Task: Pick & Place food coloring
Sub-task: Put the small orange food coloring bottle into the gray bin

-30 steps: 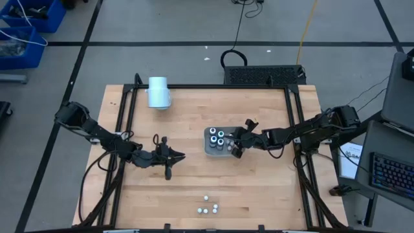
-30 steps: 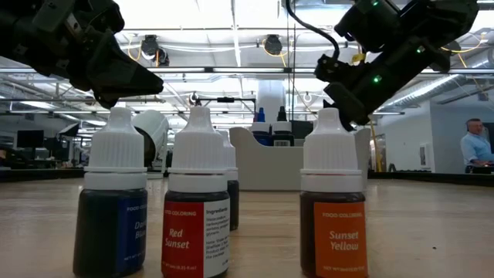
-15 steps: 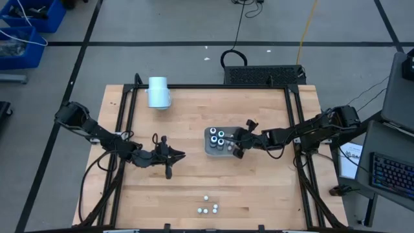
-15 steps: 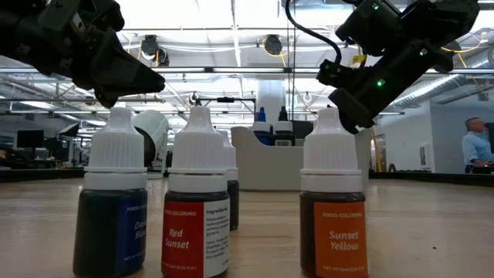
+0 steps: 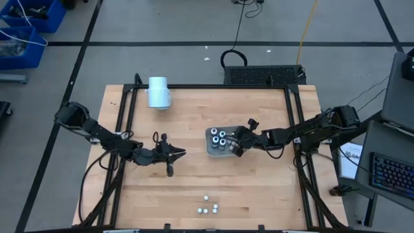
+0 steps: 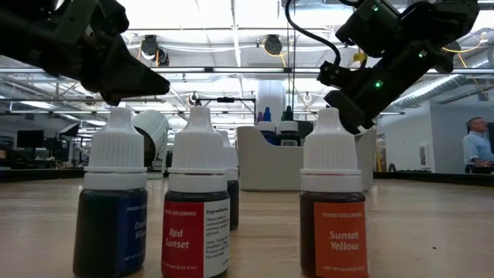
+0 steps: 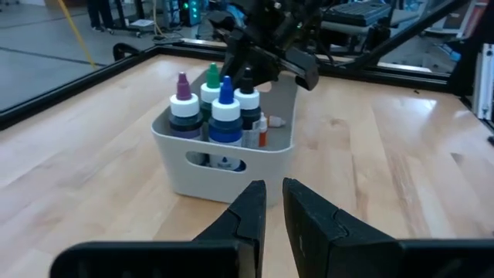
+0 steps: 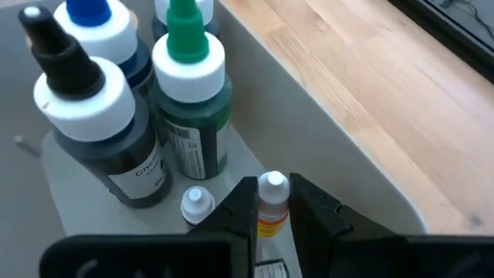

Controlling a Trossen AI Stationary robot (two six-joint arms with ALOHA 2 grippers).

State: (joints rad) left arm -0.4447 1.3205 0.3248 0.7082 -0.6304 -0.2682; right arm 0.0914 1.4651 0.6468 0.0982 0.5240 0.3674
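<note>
One small white-capped bottle (image 8: 272,202) sits between the right gripper (image 8: 272,210) fingers, narrow, over the tray (image 5: 211,145); it should release low. Left gripper (image 7: 274,207), fingers narrow and empty, waits above the bench (image 5: 194,181).

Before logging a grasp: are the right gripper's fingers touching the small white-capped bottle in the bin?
Touching: right wrist view shows the right gripper with both fingers pressed against the small bottle, no gap.

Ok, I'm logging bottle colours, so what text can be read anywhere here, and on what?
"Red Sunset", under "FOOD COLORING": red bottle, low view.
"Sunset Yellow", under "FOOD COLORING": orange bottle, low view.
"FOOD COLORING" and a partial "Da... Blu...": blue bottle, low view.
Small print beside "Red Sunset": too small to read.
Labels on the black-tipped bottle and green-tipped bottle, right wrist view: unreadable.
</note>
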